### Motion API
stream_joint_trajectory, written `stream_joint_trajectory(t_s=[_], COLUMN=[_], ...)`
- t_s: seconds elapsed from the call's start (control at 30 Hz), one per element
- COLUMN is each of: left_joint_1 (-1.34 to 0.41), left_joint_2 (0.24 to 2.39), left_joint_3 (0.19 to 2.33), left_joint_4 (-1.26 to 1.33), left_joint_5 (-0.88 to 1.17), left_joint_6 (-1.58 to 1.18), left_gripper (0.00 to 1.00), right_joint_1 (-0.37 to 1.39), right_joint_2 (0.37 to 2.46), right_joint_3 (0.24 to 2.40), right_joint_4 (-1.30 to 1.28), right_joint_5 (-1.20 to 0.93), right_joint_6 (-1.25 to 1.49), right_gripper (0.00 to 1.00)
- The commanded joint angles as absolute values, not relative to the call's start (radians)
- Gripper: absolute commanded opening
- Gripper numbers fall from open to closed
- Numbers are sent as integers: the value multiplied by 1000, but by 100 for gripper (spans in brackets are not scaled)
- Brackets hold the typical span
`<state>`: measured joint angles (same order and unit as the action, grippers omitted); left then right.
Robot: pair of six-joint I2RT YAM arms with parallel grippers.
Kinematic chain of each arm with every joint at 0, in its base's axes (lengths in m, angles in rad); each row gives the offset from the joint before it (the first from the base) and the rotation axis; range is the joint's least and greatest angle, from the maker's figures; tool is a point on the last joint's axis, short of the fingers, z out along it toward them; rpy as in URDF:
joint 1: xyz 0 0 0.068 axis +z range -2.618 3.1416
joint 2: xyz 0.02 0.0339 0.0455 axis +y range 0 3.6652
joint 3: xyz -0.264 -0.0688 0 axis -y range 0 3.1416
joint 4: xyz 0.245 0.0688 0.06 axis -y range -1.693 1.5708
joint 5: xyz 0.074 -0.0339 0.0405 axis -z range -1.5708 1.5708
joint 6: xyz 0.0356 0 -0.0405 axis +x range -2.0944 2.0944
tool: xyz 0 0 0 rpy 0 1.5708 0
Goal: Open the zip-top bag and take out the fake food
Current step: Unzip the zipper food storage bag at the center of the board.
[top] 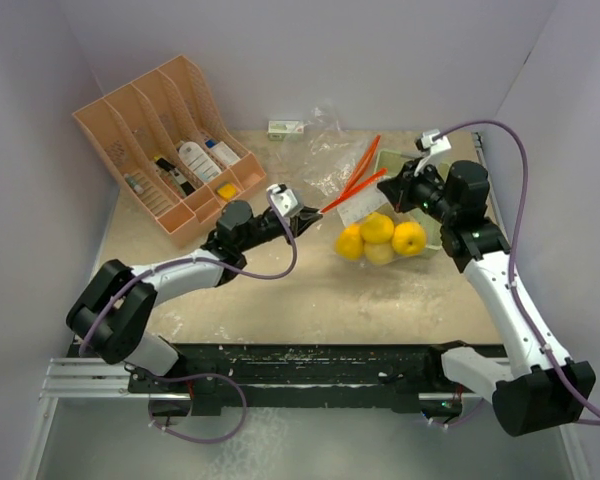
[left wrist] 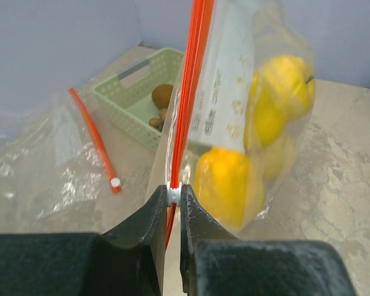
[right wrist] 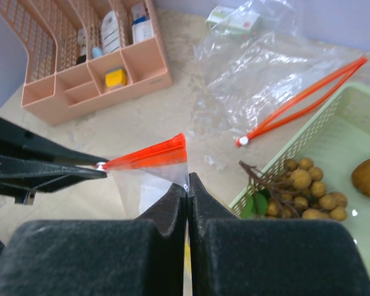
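The zip-top bag (top: 375, 225) hangs between my two grippers, its orange zip strip (left wrist: 194, 92) stretched taut. Inside it are glossy yellow fake food pieces (top: 380, 240), also seen through the plastic in the left wrist view (left wrist: 228, 185). My left gripper (top: 315, 213) is shut on the white zip slider (left wrist: 174, 192) at the strip's left end. My right gripper (top: 392, 188) is shut on the clear plastic corner (right wrist: 187, 185) just under the orange strip (right wrist: 151, 154).
A second, empty zip bag (top: 345, 150) lies flat behind. A green basket (right wrist: 277, 163) at the right holds brown longan-like clusters (right wrist: 308, 185) and a brown lump (right wrist: 367, 176). The orange rack (top: 165, 150) with bottles stands back left, and a small box (top: 285, 128) sits near the wall.
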<state>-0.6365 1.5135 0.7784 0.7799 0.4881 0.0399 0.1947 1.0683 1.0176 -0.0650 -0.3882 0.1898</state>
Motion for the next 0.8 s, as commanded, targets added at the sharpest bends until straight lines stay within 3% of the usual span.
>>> stream_joint_trajectory(t_s=[0.0, 0.1, 0.3, 0.43, 0.77], left_joint_1=[-622, -622, -622, -622, -623], left_joint_2=[1425, 1378, 1321, 1254, 1016], left_joint_3=[657, 564, 464, 442, 470], left_joint_4=[848, 857, 846, 794, 537], left_joint_5=[271, 151, 101, -83, -287], left_joint_6=[-86, -141, -189, -314, -482], left_gripper=[0, 0, 0, 0, 0], right_joint_1=[164, 154, 149, 156, 392], right_joint_2=[1074, 1085, 1098, 1117, 1248], right_joint_3=[1124, 1138, 1156, 1189, 1287], right_joint_4=[-32, -27, 5, -33, 8], right_joint_5=[-301, -304, -366, -414, -362], right_joint_6=[148, 154, 182, 187, 194], right_gripper=[0, 0, 0, 0, 0])
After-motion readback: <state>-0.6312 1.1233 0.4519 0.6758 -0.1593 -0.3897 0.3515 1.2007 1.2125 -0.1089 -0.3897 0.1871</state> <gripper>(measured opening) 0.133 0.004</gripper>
